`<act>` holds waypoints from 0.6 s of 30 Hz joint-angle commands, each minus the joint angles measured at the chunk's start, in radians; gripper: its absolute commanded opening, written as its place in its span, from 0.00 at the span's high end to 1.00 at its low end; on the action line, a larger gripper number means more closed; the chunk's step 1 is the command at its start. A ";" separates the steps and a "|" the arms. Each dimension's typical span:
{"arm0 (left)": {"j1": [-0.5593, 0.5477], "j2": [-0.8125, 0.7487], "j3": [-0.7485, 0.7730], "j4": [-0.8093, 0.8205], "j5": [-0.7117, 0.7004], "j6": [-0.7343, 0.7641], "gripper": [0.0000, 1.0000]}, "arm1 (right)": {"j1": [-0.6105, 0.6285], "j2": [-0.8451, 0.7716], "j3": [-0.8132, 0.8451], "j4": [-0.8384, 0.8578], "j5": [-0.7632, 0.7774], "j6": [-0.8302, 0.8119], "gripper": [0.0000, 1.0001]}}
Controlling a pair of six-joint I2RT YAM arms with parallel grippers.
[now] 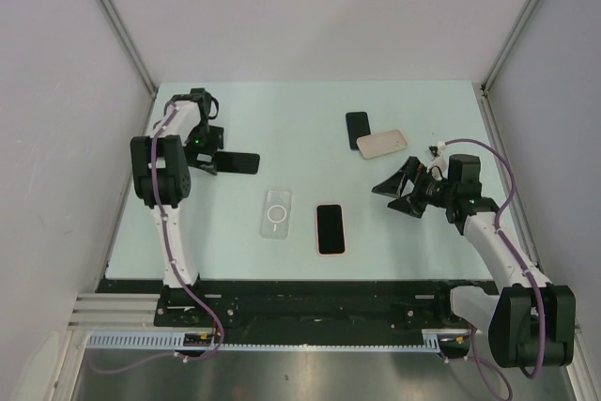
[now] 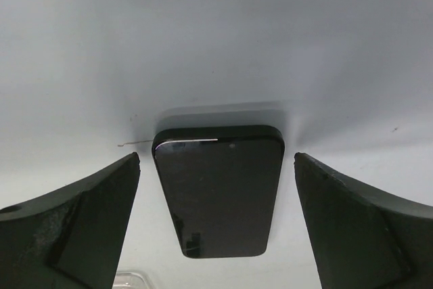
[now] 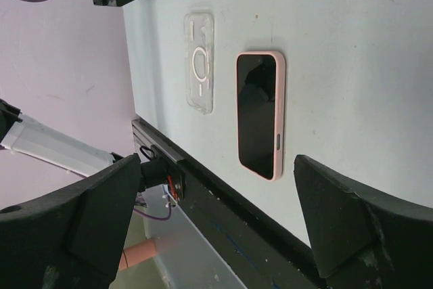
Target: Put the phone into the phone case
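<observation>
A black phone [image 1: 241,162] lies flat at the table's left; in the left wrist view the phone [image 2: 218,187] lies between my open fingers, untouched. My left gripper [image 1: 208,159] is open at the phone's left end. A clear phone case [image 1: 276,213] lies at centre front and shows in the right wrist view [image 3: 200,61]. A phone in a pink case [image 1: 330,228] lies to its right and shows in the right wrist view [image 3: 260,113]. My right gripper [image 1: 396,190] is open and empty, above the table to the right of the pink phone.
Another black phone [image 1: 357,129] and a beige case [image 1: 382,144] lie at the back right. The black front rail [image 1: 310,293] runs along the near edge. Grey walls close the left, right and back.
</observation>
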 commanded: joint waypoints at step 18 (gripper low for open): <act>-0.009 0.002 0.014 -0.075 -0.028 -0.010 0.30 | -0.002 -0.037 0.043 -0.044 0.034 -0.035 0.00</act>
